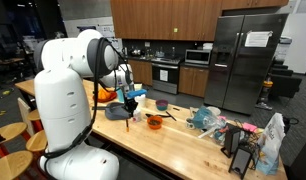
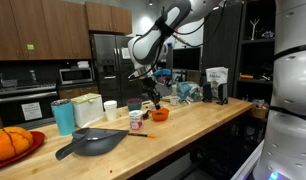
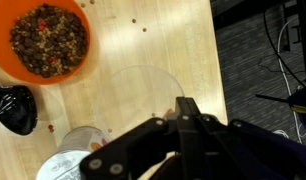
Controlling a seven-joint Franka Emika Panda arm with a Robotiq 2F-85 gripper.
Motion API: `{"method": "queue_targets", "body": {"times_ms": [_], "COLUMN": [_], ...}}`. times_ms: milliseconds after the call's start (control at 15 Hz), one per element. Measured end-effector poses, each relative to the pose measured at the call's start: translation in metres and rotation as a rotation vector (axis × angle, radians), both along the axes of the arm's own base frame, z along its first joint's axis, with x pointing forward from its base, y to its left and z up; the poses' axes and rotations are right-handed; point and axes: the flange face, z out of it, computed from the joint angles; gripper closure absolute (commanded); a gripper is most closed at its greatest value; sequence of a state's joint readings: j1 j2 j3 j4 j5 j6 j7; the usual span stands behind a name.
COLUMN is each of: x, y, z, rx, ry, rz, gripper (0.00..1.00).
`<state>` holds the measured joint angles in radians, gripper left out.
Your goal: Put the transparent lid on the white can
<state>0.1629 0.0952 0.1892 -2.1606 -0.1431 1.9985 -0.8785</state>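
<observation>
Hand (image 3: pixel 185 106) shut on one transparent lid (image 3: pixel 143 95) — one white can (image 3: pixel 68 158) nearby; one orange bowl (image 3: pixel 41 42).

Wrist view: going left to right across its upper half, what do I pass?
orange bowl of dark food → transparent lid → table edge → dark floor

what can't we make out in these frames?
- transparent lid: too faint in both exterior views; in the wrist view its near rim is behind the gripper.
- white can: wrist view, cut off by the bottom edge, partly behind the gripper.
- Whether the lid touches the can: cannot tell.
</observation>
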Motion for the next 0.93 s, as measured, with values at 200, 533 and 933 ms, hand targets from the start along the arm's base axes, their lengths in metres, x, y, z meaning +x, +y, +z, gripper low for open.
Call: {"method": "queue_targets", "body": {"times_ms": [200, 533, 933], "x": [0.019, 0.053, 0.079], "y": [-0.007, 0.001, 0.041], "z": [-0.008, -0.023, -0.036], "rx": [0.015, 0.052, 0.092], "ry": [0.013, 0.026, 0.027], "rz": [0.013, 0.064, 0.141], "gripper": [1.00, 1.00, 1.00]}}
